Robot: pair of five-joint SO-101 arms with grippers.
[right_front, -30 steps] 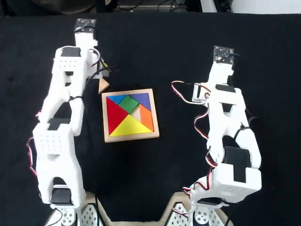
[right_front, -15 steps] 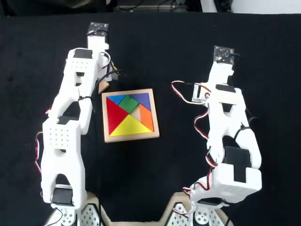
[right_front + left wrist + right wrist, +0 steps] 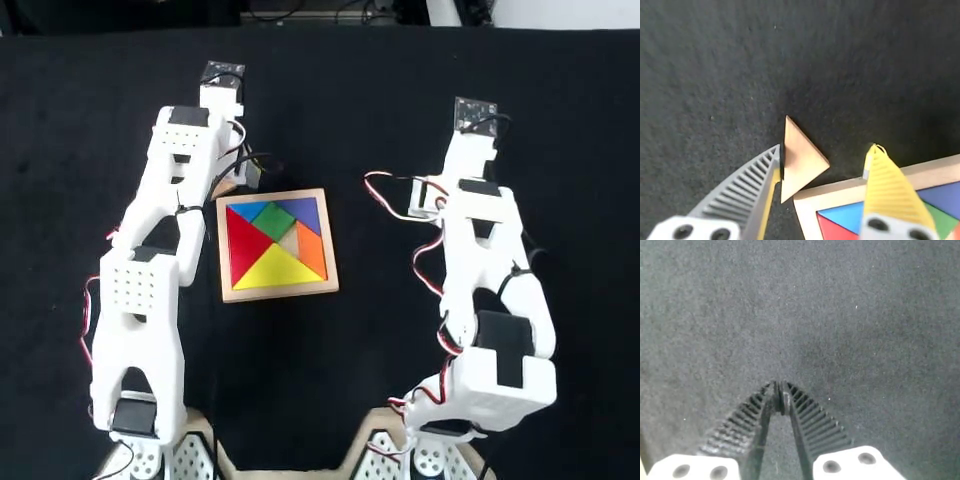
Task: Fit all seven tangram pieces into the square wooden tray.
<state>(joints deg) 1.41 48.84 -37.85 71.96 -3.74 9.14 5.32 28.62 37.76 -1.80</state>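
Left hand [image 3: 826, 147] spread wide astride the pale wooden triangle [image 3: 797, 160] by the square wooden tray [image 3: 840, 192]'s eleven o'clock corner; right hand [image 3: 779, 390] was closed, empty.

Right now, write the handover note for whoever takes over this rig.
Left gripper: jaws open around the plain wooden triangle, one jaw against its edge, by a corner of the tray.
Right gripper: jaws shut, empty, over the black cloth.
Done: six coloured pieces sit in the tray.
Left: grip the triangle and fit it into the bare triangular gap beside the orange piece.
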